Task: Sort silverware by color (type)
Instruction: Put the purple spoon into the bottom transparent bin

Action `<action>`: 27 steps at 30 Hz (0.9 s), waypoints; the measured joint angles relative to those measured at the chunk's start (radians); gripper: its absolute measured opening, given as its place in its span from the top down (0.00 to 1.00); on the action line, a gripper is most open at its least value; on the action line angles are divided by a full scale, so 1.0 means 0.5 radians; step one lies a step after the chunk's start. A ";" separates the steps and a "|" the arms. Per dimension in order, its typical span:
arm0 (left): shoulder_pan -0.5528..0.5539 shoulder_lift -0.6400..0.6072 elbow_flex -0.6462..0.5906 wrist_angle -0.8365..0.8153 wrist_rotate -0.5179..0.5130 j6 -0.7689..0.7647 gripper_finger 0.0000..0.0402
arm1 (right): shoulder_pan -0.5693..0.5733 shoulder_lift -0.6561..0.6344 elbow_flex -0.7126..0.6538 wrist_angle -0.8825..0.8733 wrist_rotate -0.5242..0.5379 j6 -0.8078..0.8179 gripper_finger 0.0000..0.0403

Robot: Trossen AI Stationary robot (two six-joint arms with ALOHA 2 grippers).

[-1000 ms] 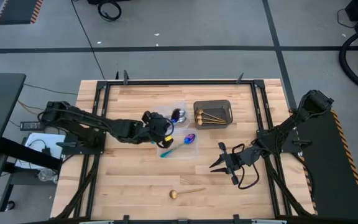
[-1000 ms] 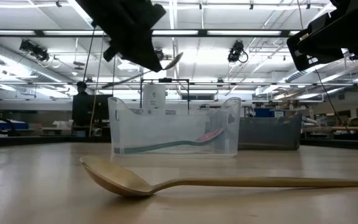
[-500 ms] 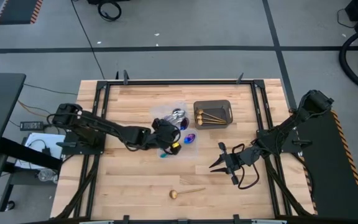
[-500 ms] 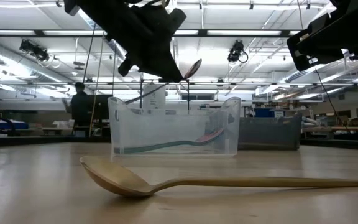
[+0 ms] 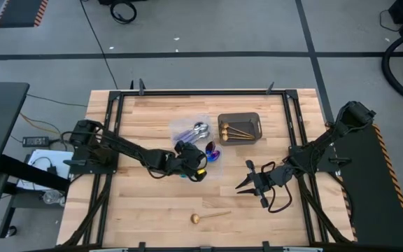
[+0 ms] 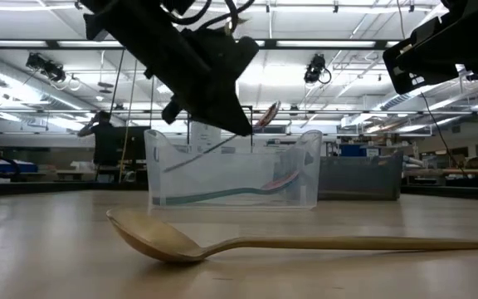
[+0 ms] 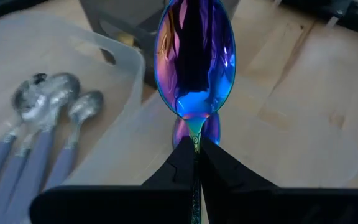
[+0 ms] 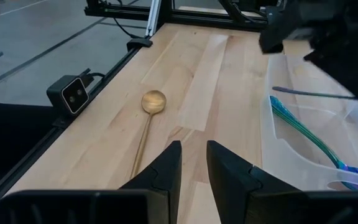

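While clamped, iridescent spoon [image 7: 194, 59], silver spoons [image 7: 39, 134] beside

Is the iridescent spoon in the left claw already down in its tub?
No. The left claw holds the iridescent spoon above the clear tub.

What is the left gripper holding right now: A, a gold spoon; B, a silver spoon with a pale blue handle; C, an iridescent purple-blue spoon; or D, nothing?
C: the left gripper is shut on the iridescent purple-blue spoon, pinching its handle just below the bowl.
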 joint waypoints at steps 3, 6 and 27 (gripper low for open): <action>-0.002 0.051 0.000 0.028 0.003 -0.002 0.96 | 0.000 0.000 0.000 0.000 0.000 -0.001 0.79; -0.001 0.098 0.000 0.023 0.004 -0.024 0.96 | 0.000 0.000 0.000 -0.001 0.000 0.001 0.79; -0.009 0.171 0.000 0.047 0.058 -0.049 0.91 | 0.000 0.000 0.000 -0.003 0.000 0.004 0.79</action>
